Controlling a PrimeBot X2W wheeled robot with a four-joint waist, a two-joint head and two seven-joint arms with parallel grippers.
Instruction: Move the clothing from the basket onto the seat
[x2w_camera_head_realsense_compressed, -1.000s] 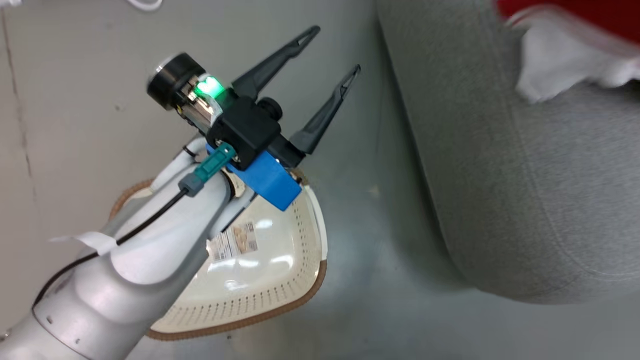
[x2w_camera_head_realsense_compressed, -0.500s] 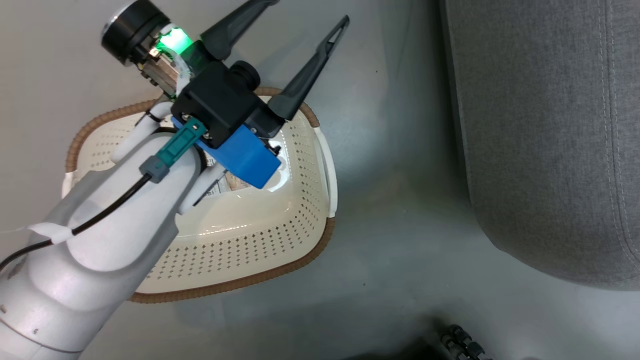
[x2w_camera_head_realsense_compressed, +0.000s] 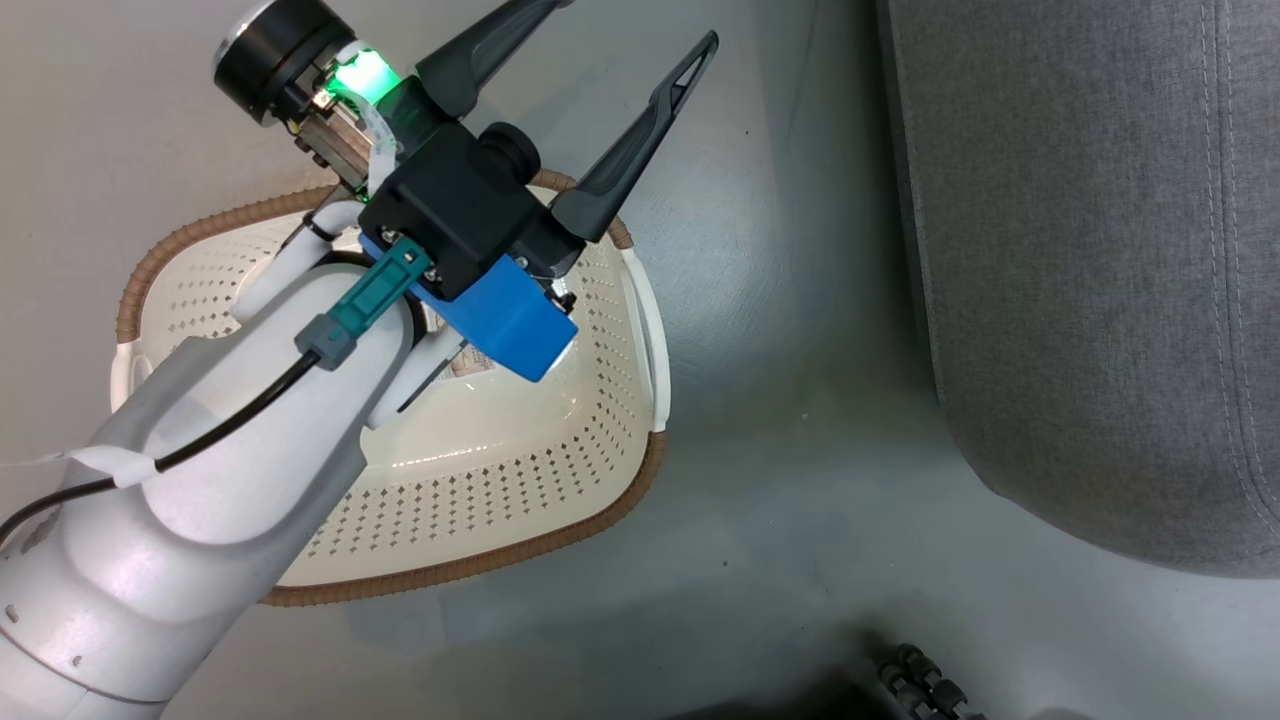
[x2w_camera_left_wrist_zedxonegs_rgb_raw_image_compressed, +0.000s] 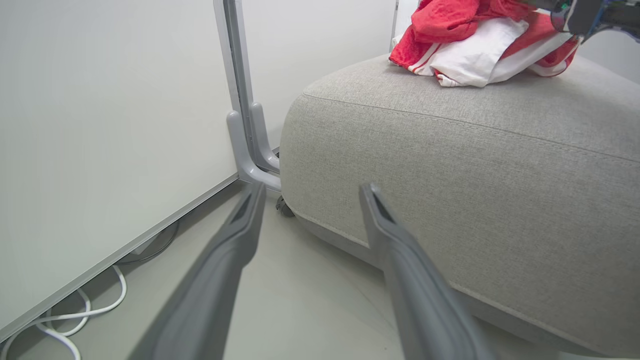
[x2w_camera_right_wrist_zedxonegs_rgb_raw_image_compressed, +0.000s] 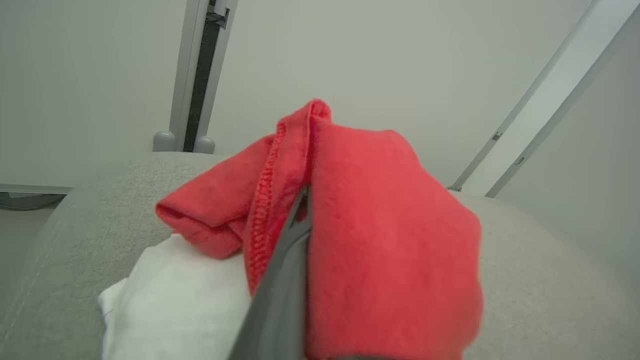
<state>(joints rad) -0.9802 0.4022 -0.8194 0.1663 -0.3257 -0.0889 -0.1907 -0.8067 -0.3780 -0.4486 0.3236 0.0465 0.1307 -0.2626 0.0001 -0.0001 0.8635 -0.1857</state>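
One bunched pile of red and white clothing (x2w_camera_left_wrist_zedxonegs_rgb_raw_image_compressed: 465, 45) sits on top of the seat (x2w_camera_left_wrist_zedxonegs_rgb_raw_image_compressed: 450, 165), near its rounded end. The right fingers (x2w_camera_right_wrist_zedxonegs_rgb_raw_image_compressed: 287, 270) are pressed together on a fold of the red cloth, which drapes around them.

The step in hand, as I read it, is the letting go. The pile is over the cushion with its white part lying on the grey fabric. What is left is to part the fingers fully and draw them back along their own line (a sideways pull would likely drag the soft knit toward the edge). Lowering the held fold onto the pile first would keep it from flopping off the rounded side. The fabric is limp and may cling to the tips, so a slow retreat is safer than a quick one.

The left fingers (x2w_camera_left_wrist_zedxonegs_rgb_raw_image_compressed: 237, 240) stand wide apart and hold nothing. They hang above the basket (x2w_camera_head_realsense_compressed: 500, 490), pointing over the floor toward the seat's side, and touch neither. What shows of the basket's inside is bare apart from a label on its bottom (the left arm covers part of it, so I cannot vouch for that corner). If that part is bare too, the job is close to finished once the right fingers release.
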